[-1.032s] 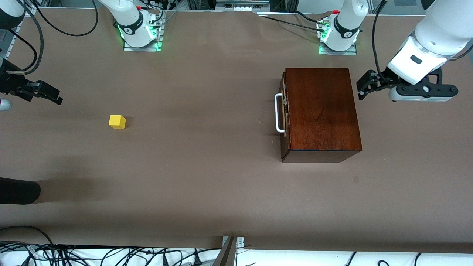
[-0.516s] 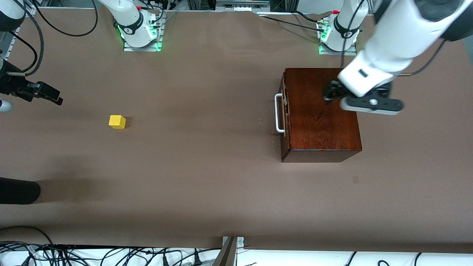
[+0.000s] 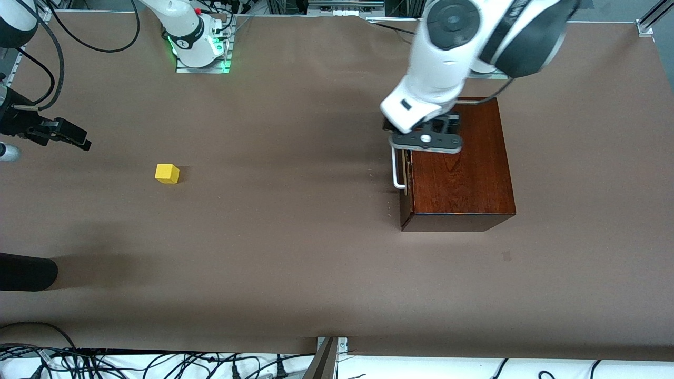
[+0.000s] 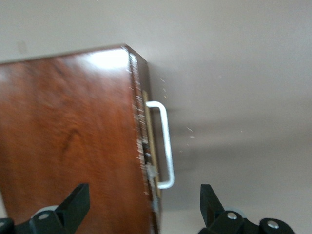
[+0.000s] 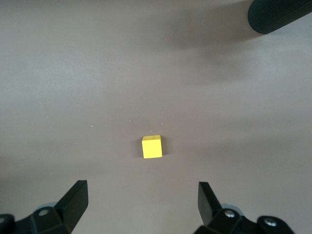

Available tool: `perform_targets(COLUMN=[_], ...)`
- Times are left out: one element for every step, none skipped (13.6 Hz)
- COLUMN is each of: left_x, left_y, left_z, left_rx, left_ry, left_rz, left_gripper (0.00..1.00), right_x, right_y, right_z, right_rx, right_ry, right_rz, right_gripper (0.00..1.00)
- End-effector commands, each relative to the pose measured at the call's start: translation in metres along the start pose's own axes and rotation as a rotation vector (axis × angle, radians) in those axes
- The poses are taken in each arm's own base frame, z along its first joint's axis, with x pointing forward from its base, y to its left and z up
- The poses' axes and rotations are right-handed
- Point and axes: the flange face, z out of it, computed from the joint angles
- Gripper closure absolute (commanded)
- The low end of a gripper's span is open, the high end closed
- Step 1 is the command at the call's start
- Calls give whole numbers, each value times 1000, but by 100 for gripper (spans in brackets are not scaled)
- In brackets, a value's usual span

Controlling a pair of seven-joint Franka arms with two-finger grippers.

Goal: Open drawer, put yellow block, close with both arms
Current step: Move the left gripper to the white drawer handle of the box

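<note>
The reddish-brown wooden box point(image 3: 458, 168) stands toward the left arm's end of the table. Its drawer is shut, and the white bar handle point(image 3: 397, 168) faces the right arm's end. My left arm's wrist point(image 3: 421, 105) hangs over the handle-side edge of the box and hides the fingers in the front view. My left gripper point(image 4: 144, 195) is open above the box edge point(image 4: 73, 146), with the handle point(image 4: 165, 146) just off it. The yellow block point(image 3: 167, 173) lies on the table toward the right arm's end. My right gripper point(image 3: 68, 134) is open in the air, apart from the block point(image 5: 151, 146).
A black rounded object point(image 3: 26, 271) juts in at the right arm's end of the table, nearer the front camera than the block, and also shows as the black object point(image 5: 278, 14) in the right wrist view. Cables point(image 3: 158, 363) run along the front edge. The right arm's green-lit base point(image 3: 200, 47) stands at the back.
My left arm has swung from beside the box, at its own end of the table, across the box top to the handle-side edge. The right gripper has barely shifted.
</note>
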Motion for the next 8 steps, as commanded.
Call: perform_targets(left_x=[-12, -15, -18, -20, -22, -21, -21, -20], left_y=[52, 67, 83, 94, 101, 99, 96, 94], left_z=[27, 41, 57, 75, 95, 112, 131, 145], left_rx=[91, 116, 121, 132, 144, 162, 180, 177], left_ry=[26, 41, 46, 41, 34, 36, 43, 46], left_rz=[0, -19, -31, -20, -7, 0, 14, 20], left_gripper=[0, 0, 0, 0, 0, 0, 0, 0], right_x=[-2, -2, -2, -2, -1, -1, -1, -1], right_y=[2, 2, 2, 2, 2, 1, 2, 1], right_z=[-1, -1, -1, -1, 0, 1, 1, 1], right_rx=[-10, -10, -10, -10, -12, -12, -12, -12], right_ry=[-7, -7, -7, -7, -8, -10, -8, -8], right_rz=[14, 14, 14, 14, 14, 12, 14, 12], right_gripper=[0, 0, 0, 0, 0, 0, 0, 0])
